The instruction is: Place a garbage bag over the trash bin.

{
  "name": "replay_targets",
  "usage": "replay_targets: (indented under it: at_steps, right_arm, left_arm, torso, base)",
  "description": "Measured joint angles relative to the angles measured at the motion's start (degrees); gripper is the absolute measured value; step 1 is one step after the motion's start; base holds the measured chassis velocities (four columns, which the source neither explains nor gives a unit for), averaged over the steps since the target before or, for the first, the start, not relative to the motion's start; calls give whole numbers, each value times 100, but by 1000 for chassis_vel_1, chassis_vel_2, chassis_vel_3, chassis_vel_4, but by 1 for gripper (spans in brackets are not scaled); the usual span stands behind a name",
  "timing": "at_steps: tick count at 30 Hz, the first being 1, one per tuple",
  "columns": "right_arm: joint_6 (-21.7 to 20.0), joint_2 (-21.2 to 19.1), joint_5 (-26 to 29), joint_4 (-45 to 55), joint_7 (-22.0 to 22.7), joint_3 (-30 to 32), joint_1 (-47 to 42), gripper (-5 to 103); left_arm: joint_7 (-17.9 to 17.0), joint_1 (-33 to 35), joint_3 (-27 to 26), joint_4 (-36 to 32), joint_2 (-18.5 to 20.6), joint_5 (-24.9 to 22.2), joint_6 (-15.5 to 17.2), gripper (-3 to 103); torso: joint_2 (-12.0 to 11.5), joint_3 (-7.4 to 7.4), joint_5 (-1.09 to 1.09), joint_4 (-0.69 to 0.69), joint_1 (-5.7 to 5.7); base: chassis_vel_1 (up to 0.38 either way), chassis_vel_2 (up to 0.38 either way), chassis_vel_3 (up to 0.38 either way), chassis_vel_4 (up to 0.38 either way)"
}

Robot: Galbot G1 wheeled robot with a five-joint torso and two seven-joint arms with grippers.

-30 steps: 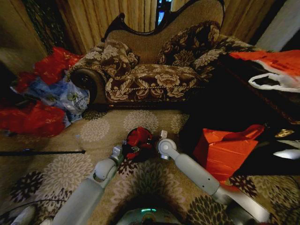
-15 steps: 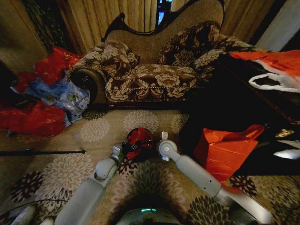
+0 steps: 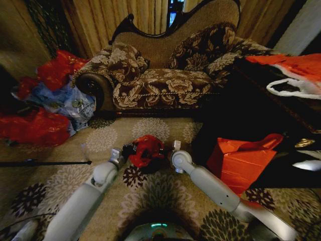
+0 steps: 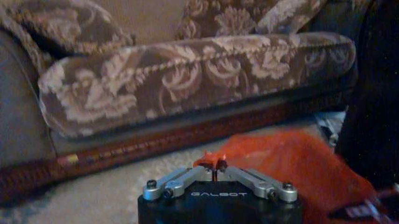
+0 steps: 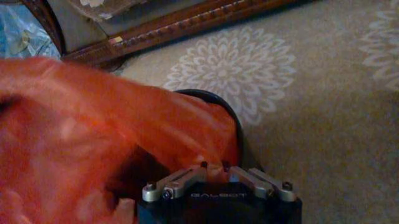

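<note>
Garbage bag [image 3: 147,148] drapes over trash bin [image 5: 232,122] on the carpet before the sofa [image 3: 165,80]. Left tool [image 4: 216,164], marked "GALBOT", pinches bag film. Right tool [image 5: 214,165], same marking, apparently nips bag at the rim.

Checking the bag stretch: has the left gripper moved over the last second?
Yes. The left gripper, shut on the garbage bag, pulled to the robot's left, away from the trash bin on the carpet.

Red garbage bag [image 3: 146,148] over black trash bin [image 3: 150,163], between both arms.
</note>
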Motion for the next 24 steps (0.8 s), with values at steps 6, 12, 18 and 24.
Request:
replay_targets:
  at_steps: [6,12,18,24]
  right_arm:
    - [-103,-143,-116,-39,-227,46,206,0]
    - [-219,-6,-457,-624,-754,74,477,0]
    - [-640,246,-777,-1582,-1643,145,904,0]
    - [-790,317,-1831,-2414,-2923,100,1216,0]
  left_arm:
    - [54,-499,35,146,495,-480,104,0]
    - [250,-846,201,698,545,-524,103,0]
    - [122,-1348,650,1205,65,-957,335,0]
    - [36,-1899,1142,2110,-561,-991,351,0]
  torso:
    - [0,0,1,0,0]
    - [0,0,0,1,0]
    - [0,0,2,1,1]
    - [-1,1,0,0,1]
  base:
    - [0,0,0,0]
    - [0,0,0,0]
    - [0,0,0,0]
    - [0,0,0,0]
